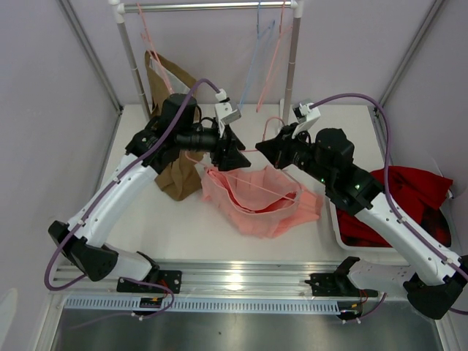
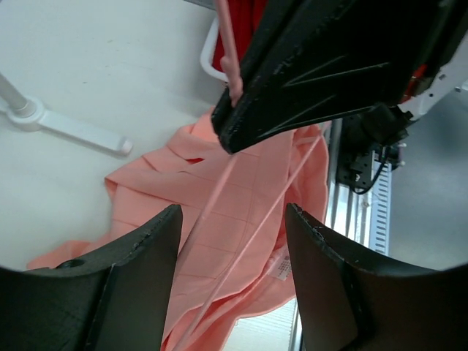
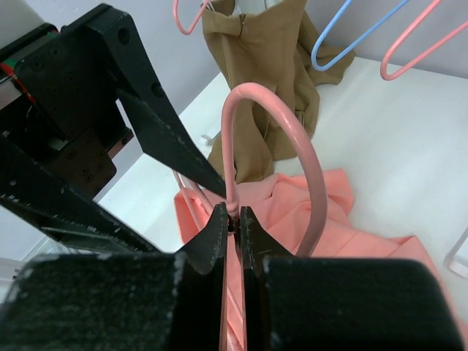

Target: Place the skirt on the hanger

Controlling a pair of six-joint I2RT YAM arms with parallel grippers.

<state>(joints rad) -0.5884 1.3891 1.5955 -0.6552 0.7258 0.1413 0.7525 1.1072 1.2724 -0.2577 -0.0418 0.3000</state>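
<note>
The salmon-pink skirt (image 1: 252,205) lies bunched on the white table between my arms. It also shows in the left wrist view (image 2: 219,212), with its white label (image 2: 280,269). The pink wire hanger (image 1: 272,123) stands over it, its lower wires running across the fabric (image 2: 252,238). My right gripper (image 1: 262,147) is shut on the hanger's neck just below the hook (image 3: 232,219); the hook (image 3: 296,139) curves above the fingers. My left gripper (image 1: 238,155) is open, close to the right one, with skirt and hanger wires below its spread fingers (image 2: 232,245).
A brown garment (image 1: 172,164) hangs from the rack (image 1: 212,6) at the back left. A pale blue hanger (image 1: 252,66) and another pink hanger (image 1: 276,58) hang at the back. A dark red cloth (image 1: 413,194) fills a white bin (image 1: 338,228) on the right.
</note>
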